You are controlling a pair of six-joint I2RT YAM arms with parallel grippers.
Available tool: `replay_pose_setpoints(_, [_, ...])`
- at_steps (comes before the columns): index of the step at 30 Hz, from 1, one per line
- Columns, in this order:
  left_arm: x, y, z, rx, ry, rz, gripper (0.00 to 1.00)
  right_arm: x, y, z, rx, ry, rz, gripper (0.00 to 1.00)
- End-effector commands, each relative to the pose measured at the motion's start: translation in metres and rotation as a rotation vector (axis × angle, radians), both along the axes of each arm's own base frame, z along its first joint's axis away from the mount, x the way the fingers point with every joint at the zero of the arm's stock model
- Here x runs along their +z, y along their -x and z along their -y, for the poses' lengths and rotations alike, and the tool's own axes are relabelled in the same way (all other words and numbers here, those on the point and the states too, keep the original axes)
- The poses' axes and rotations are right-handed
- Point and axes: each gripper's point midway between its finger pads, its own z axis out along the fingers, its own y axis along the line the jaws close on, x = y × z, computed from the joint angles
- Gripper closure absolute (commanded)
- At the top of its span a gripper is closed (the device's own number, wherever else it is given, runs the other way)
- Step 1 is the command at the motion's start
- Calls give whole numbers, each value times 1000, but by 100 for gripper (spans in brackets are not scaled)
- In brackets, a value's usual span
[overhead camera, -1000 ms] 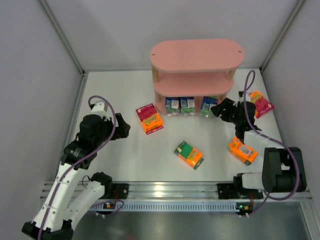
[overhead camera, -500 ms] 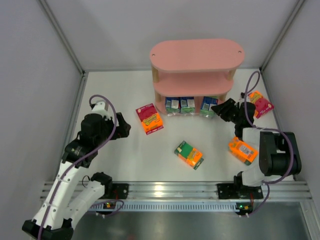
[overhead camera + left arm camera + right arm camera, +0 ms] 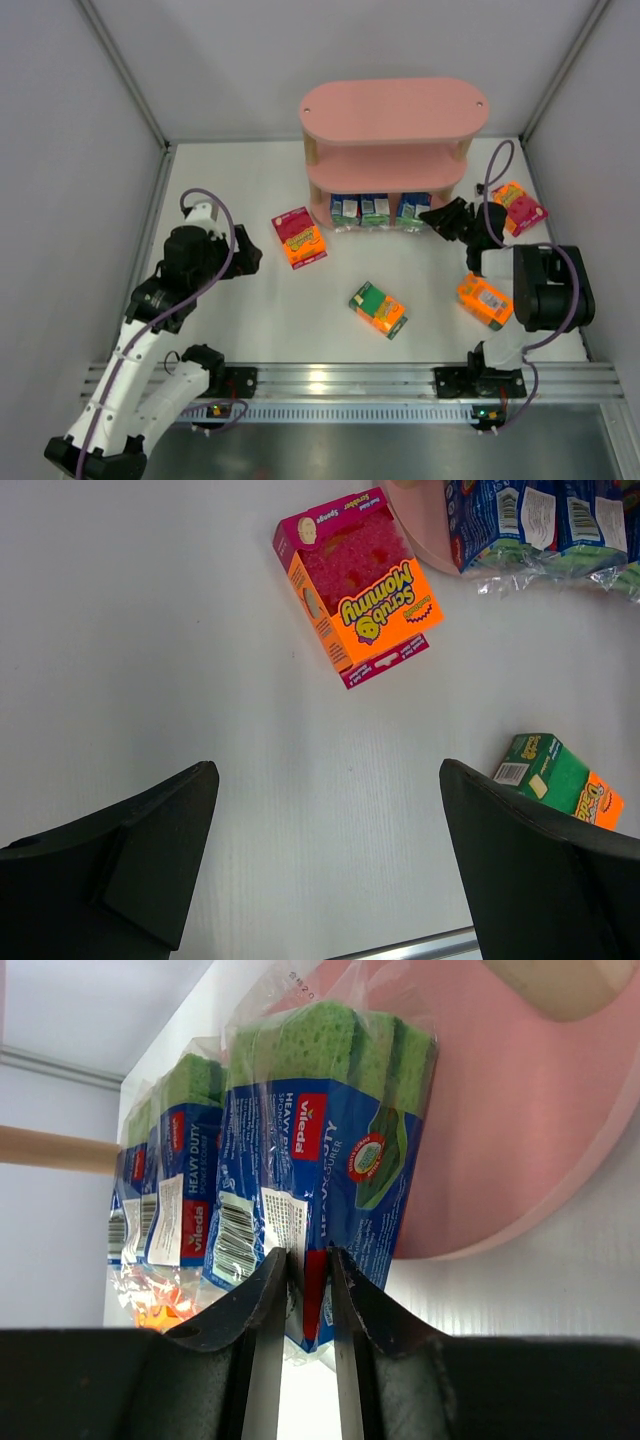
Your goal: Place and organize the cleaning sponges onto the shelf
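Note:
The pink shelf (image 3: 395, 110) stands at the back. Three blue-and-green sponge packs sit on its bottom tier; two (image 3: 360, 209) stand at left and middle. My right gripper (image 3: 432, 218) is shut on the wrapper edge of the rightmost pack (image 3: 413, 209). In the right wrist view the fingertips (image 3: 308, 1275) pinch that pack's wrapper edge between them. My left gripper (image 3: 250, 255) is open and empty over the table (image 3: 330, 810). An orange-and-magenta pack (image 3: 299, 237) lies ahead of it (image 3: 365, 585). A green-and-orange pack (image 3: 379, 308) lies mid-table (image 3: 557, 780).
An orange pack (image 3: 486, 300) lies by the right arm. An orange-and-magenta pack (image 3: 522, 207) lies at the far right, near the side wall. A pale wooden post (image 3: 60, 1148) shows behind the packs. The metal rail (image 3: 330, 380) runs along the near edge.
My right gripper has moved a little left toward the shelf with the pack, and the right arm has swung round. The left arm has hardly moved.

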Motion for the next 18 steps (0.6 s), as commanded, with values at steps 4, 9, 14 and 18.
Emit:
replay_pose_setpoints(4, [16,-9,0,7,5,61,2,24,-25,2,40,24,139,84])
replay_pose_setpoints(9, [16,-11,0,9,4,55,2,31,-32,1,58,41,179,83])
replay_pose_setpoints(14, [15,-13,1,7,3,49,2,34,-35,-2,77,51,201,83])
replay_pose_setpoints(18, [15,-14,2,6,1,46,2,33,-35,-4,91,56,204,84])
